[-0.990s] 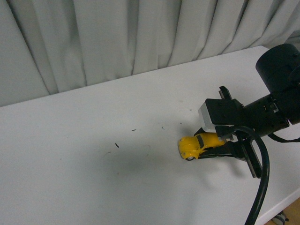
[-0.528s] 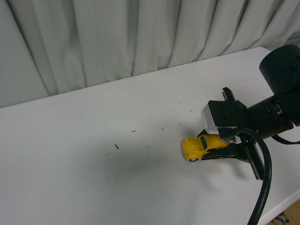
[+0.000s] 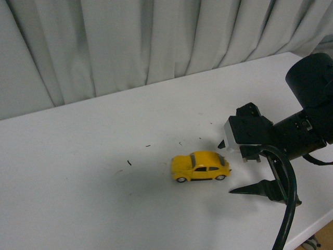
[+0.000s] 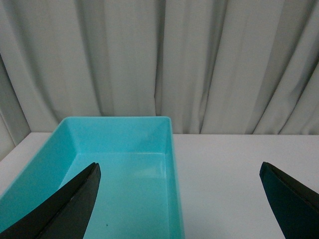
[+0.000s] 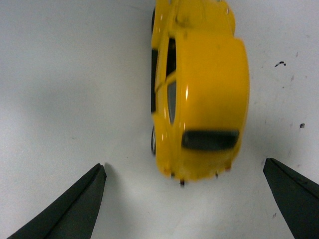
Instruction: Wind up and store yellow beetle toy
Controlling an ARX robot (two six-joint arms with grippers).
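Observation:
The yellow beetle toy [image 3: 201, 166] stands on its wheels on the white table [image 3: 78, 172], free of any grip, its nose pointing left in the front view. Just to its right my right gripper [image 3: 227, 167] is open, one finger [image 3: 260, 188] low by the table. The right wrist view shows the yellow beetle toy [image 5: 199, 89] from behind, slightly blurred, just beyond the tips of my open right gripper [image 5: 184, 172]. My left gripper [image 4: 179, 172] is open and holds nothing; its arm is out of the front view.
A turquoise bin [image 4: 172, 149], with nothing in it that I can see, sits under the left gripper in the left wrist view. A grey curtain [image 3: 130, 41] hangs behind the table. Small dark specks [image 3: 129, 162] lie left of the toy. The table's front right edge [image 3: 312, 229] is close to the right arm.
My right gripper has opened and let go of the yellow beetle toy. The toy has rolled to the left, away from the fingers. The arm has hardly shifted.

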